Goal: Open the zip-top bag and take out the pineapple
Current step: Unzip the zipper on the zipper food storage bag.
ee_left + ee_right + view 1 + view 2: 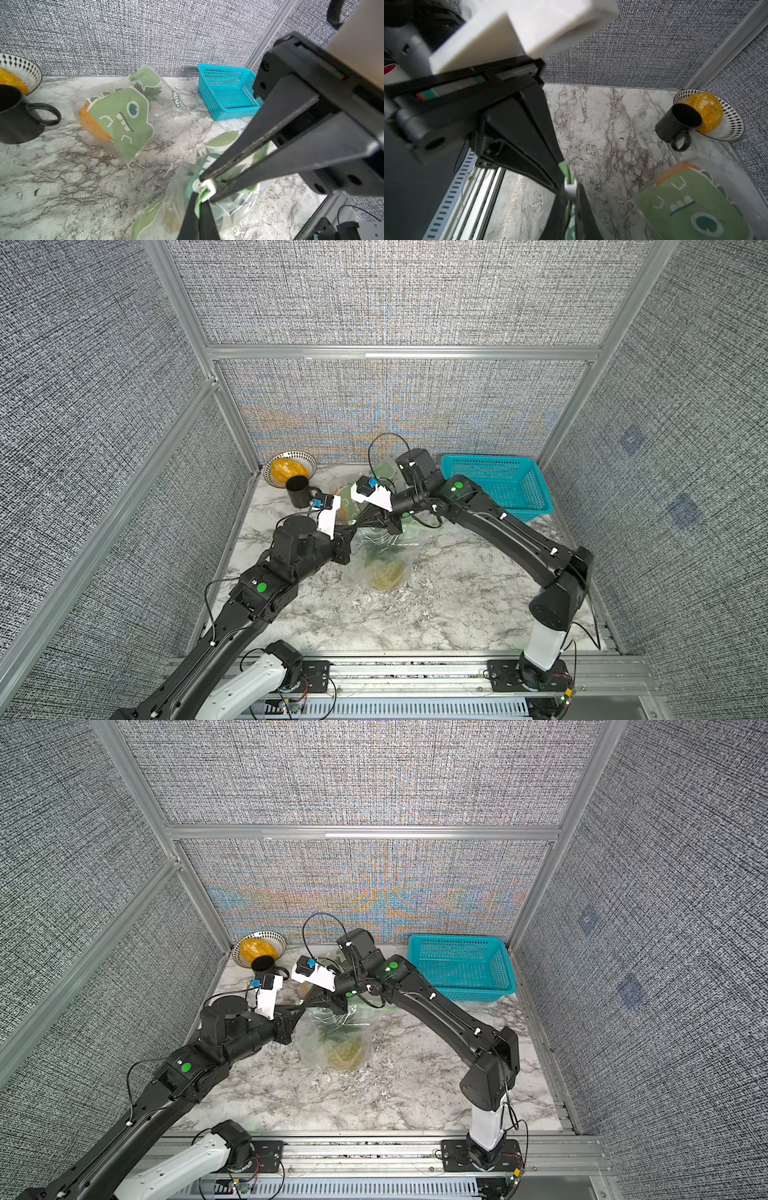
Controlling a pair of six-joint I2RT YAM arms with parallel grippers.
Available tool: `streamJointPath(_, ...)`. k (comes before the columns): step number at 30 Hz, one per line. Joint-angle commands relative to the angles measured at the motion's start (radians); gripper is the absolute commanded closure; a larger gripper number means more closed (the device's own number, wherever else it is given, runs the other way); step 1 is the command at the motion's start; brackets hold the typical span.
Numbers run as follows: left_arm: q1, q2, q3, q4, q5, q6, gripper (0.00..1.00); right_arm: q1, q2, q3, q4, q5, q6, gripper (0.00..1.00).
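The right gripper clamps the white slider (209, 184) and the left gripper pinches the green zip strip (564, 166) beside it, likely bracing the zip-top bag (353, 568) for unzipping.

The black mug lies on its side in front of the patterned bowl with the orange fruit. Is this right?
Not quite: the black mug stands upright in front of the patterned bowl with the orange fruit; the left wrist view shows it.
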Motion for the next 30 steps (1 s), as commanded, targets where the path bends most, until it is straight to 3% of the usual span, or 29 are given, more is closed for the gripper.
streamJointPath(1,-0.001,-0.005,0.009,0.019,-0.011,0.011,1.00,0.001,0.001,0.000,-0.023,0.011,-0.005,1.00)
streamJointPath(12,-0.001,-0.008,0.014,-0.014,-0.104,-0.015,1.00,-0.005,-0.048,-0.072,-0.034,0.088,-0.003,1.00)
streamJointPath(30,0.010,-0.013,0.025,-0.011,-0.131,-0.040,1.00,-0.097,-0.201,-0.262,-0.048,0.247,0.012,1.00)
